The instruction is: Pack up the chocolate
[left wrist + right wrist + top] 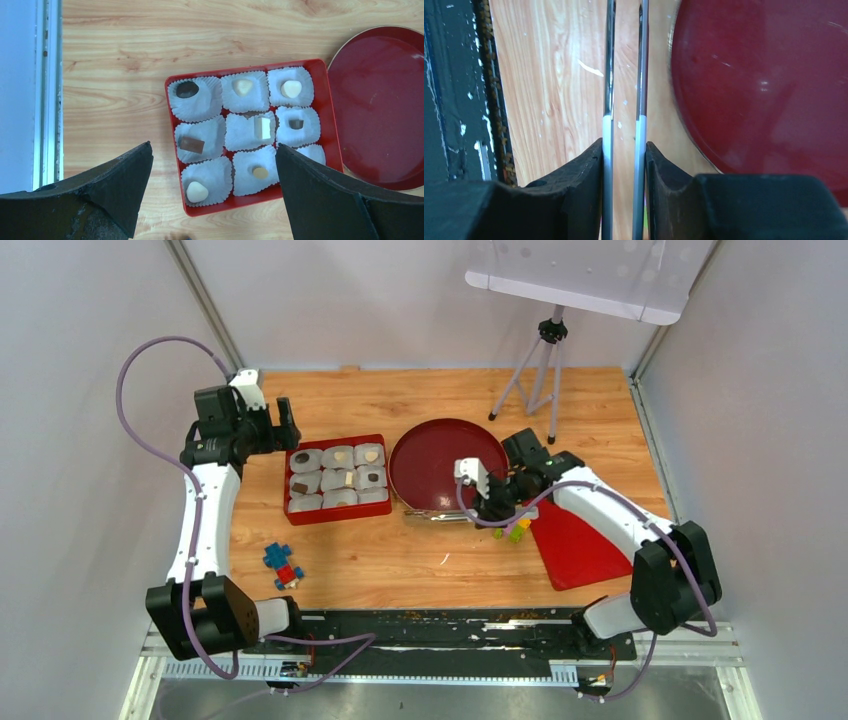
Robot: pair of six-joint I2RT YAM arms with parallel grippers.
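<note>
Right hand (624, 150) is clamped on a pair of thin, smooth metal tongs (608, 75). Its dark pads press the two silver-and-grey blades from outside, with a slit open between them. The tongs run along the near edge of the round, glossy dark-red plate (385, 100); whether they touch the pale wooden bench (125, 50) I cannot tell. Left hand (214, 147) hangs above the square red plastic box (235, 202) with its fingers wide apart, holding nothing. The chocolate is in that box, one piece to each white fluted paper cup (200, 107): a dark glossy oval (187, 89), cream hearts (243, 87), a flat brown slab (192, 145), a pale block (262, 127) and a tan disc (260, 172) among them. Eight cups show a piece; the ninth, in the column beside the plate, is half hidden behind a finger, so I cannot tell whether it is filled. No piece shows on the plate. The risks, as I judge them, lie in the materials. Slick blades can twist or slide in the right hand's pads, and a hard, rounded candy pinched off-centre would squirt out. The cups are light, crinkled paper, so a blade tip catching a frill could drag or tip one and spill its piece. With the left hand over the box, tongs brought there could knock against it.
</note>
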